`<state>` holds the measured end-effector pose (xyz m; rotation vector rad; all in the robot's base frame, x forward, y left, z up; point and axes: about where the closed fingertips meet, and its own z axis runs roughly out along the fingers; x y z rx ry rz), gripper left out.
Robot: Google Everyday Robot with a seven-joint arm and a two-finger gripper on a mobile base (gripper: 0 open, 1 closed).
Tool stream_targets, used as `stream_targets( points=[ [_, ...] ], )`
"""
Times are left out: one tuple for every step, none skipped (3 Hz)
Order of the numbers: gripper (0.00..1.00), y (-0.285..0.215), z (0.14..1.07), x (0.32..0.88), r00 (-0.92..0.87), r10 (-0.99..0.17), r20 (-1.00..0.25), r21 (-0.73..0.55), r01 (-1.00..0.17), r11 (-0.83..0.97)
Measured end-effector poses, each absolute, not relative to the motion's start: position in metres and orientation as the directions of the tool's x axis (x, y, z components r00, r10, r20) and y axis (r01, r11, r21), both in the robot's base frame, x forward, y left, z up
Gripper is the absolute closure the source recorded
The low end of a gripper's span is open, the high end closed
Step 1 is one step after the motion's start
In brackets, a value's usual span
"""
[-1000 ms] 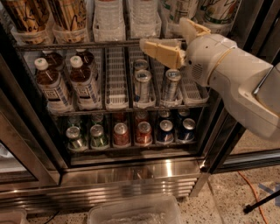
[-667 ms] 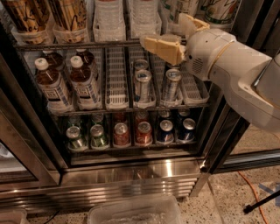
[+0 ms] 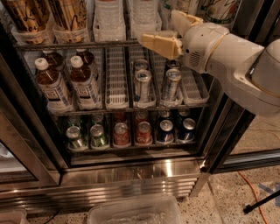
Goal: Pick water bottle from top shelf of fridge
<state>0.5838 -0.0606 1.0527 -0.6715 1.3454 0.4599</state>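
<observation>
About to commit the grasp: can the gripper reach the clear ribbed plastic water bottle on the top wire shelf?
Probably yes. The gripper, fingers spread, hangs at the dark wire top shelf just right of the clear ribbed water bottle. Nothing shows between them; a second bottle crowds its left.

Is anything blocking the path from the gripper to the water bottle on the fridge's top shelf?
Nothing visible does. The beige two-finger gripper hangs open before the dark wire top shelf, just right of the nearest clear ribbed plastic water bottle; no can or other bottle sits between them.
</observation>
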Motion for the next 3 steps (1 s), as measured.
stream_targets(
  points=[
    [0.27, -0.055, 1.055, 0.592, 0.187, -0.071, -0.98, -0.181, -0.677, 0.713],
    [0.27, -0.052, 1.06, 0.603, 0.205, -0.072, -0.976, -0.195, -0.686, 0.701],
    [0.28, -0.046, 1.064, 0.611, 0.217, -0.073, -0.973, -0.207, -0.697, 0.686]
  ],
)
